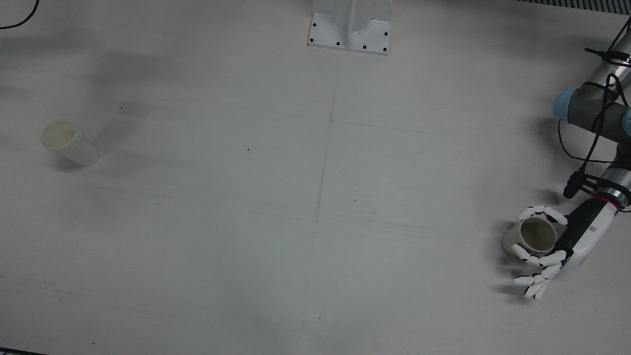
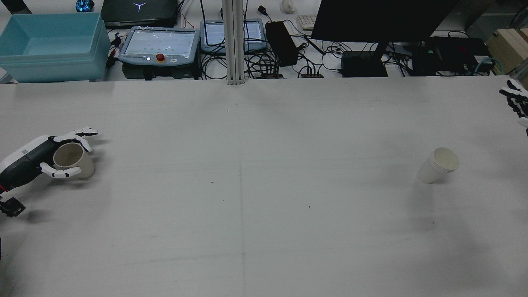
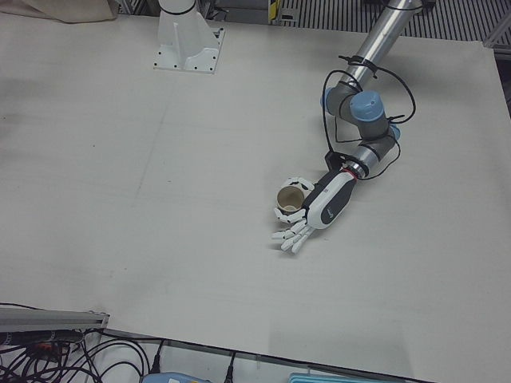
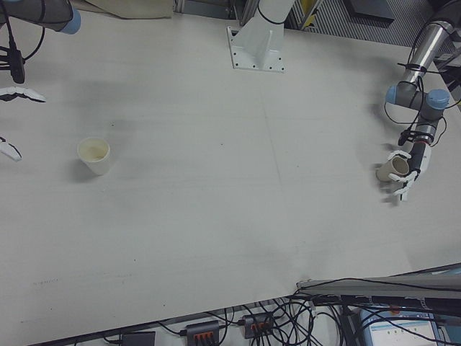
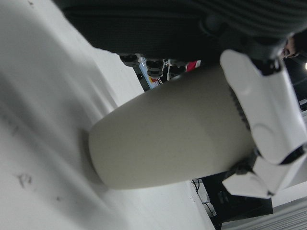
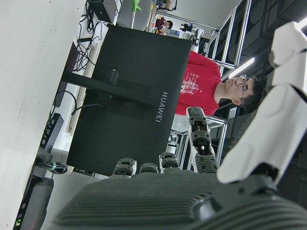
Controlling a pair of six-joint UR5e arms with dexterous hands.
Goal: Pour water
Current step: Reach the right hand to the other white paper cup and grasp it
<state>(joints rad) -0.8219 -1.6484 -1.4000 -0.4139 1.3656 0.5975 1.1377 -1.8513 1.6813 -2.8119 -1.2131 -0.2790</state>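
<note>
while left hand [image 1: 552, 246] wraps tan cup [image 1: 535, 236], cup sits on table: grasp stage. lift, carry to white cup [image 1: 66, 143], pour all pending. right hand [image 2: 515, 101] spread, empty.

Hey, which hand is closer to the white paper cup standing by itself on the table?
The right hand: it hovers open at the table's edge, off to one side of the white paper cup. The left hand is across the table, wrapped around the beige cup.
</note>
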